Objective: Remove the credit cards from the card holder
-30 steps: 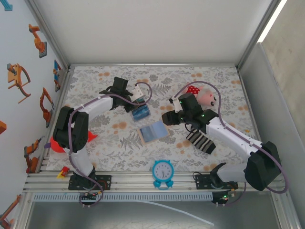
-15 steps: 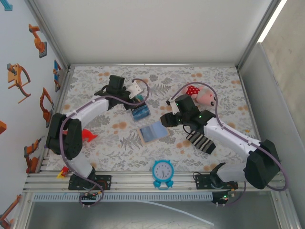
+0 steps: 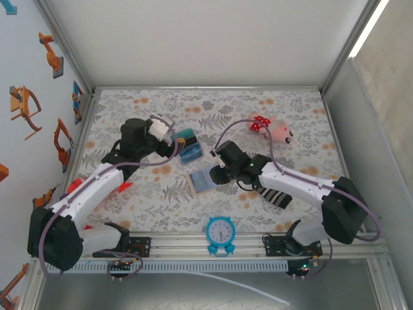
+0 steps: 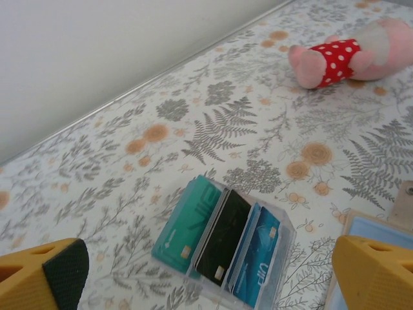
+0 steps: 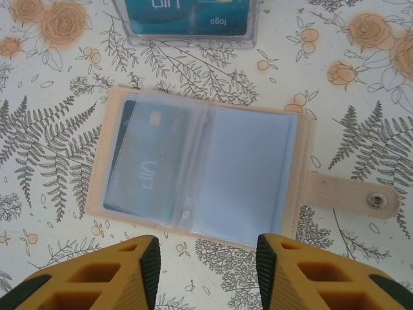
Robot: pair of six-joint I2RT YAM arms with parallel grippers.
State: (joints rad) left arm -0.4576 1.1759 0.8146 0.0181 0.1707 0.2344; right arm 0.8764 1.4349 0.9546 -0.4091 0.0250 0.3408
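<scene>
The card holder [image 5: 248, 174] lies open on the table, tan outside with pale blue clear sleeves [image 3: 206, 180]. One blue credit card [image 5: 145, 169] sits in its left sleeve. My right gripper [image 5: 208, 257] hovers open just off the holder's near edge [image 3: 218, 170], with nothing between its fingers. Three more cards stand in a clear tray [image 4: 284, 240]: a teal one [image 4: 190, 223], a black one [image 4: 224, 234] and a blue one [image 4: 257, 257]. My left gripper [image 4: 206, 274] is wide open just short of this tray [image 3: 189, 148] and holds nothing [image 3: 169, 137].
A pink plush toy with a red dotted patch [image 3: 274, 129] lies at the back right [image 4: 342, 55]. A striped sock [image 3: 271, 192] lies under my right arm. A blue clock [image 3: 221, 231] stands at the front edge. Something red [image 3: 124, 187] lies by my left arm.
My left gripper has opened wide and drawn back left from the tray. My right gripper has moved left to the card holder, and its jaws have narrowed.
</scene>
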